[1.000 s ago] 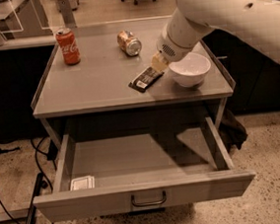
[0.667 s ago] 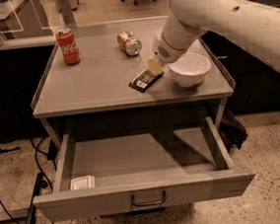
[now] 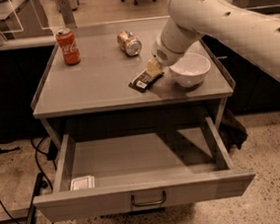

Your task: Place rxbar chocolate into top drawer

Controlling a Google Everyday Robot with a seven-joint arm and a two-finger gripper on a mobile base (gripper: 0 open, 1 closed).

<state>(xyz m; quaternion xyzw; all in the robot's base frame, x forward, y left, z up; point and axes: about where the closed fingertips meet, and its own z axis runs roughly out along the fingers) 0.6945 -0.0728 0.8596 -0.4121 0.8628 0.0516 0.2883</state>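
Observation:
The rxbar chocolate is a flat dark bar with a white label mark, lying on the grey cabinet top just left of a white bowl. My gripper reaches down from the upper right onto the bar's far end. The top drawer stands pulled out below the cabinet top, with a small metal bar handle at the centre of its front panel. A small white square packet lies in the drawer's front left corner.
A white bowl stands right beside my gripper. A red cola can stands upright at the back left, and a tan can lies on its side at the back middle. Cables trail on the floor to the left.
My arm has shifted slightly left and lower over the bar. The bar, bowl, cans and drawer have not moved.

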